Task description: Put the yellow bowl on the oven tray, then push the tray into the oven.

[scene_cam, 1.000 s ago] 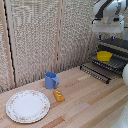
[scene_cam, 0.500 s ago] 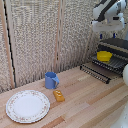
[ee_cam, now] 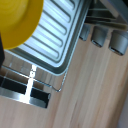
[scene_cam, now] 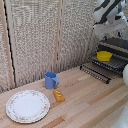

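On the exterior view's right, the yellow dish [scene_cam: 104,55] sits on the baking sheet [scene_cam: 116,62], which rests on the oven [scene_cam: 119,49]'s pulled-out wire rack. Above them hangs the grabber [scene_cam: 111,22], well clear of the dish; its fingers are wide open. Farther along the wooden counter [scene_cam: 85,100] stand a blue mug [scene_cam: 50,80], an orange-yellow block [scene_cam: 59,95] and a white patterned plate [scene_cam: 27,105]. From the wrist view, the dish [ee_cam: 17,22] lies on the ridged sheet [ee_cam: 60,37].
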You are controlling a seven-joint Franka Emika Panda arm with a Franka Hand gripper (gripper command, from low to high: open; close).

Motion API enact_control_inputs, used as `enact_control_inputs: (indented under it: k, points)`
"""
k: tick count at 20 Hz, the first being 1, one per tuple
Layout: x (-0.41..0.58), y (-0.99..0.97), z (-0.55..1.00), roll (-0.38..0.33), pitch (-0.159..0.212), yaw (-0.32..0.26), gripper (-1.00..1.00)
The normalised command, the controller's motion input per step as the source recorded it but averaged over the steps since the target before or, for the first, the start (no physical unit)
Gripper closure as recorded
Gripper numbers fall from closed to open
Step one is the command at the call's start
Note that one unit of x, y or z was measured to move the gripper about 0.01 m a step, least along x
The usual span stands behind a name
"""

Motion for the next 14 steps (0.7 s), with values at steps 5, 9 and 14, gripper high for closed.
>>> enact_control_inputs:
  k: [5, 9, 14]
  points:
    - [-0.2, 0.01, -0.14, -0.275, 0.214, 0.223, -1.0]
    - [-0.064, 0.25, 0.0, -0.205, 0.241, 0.188, -1.0]
    - [0.095, 0.8, 0.15, -0.072, 0.197, 0.058, -1.0]
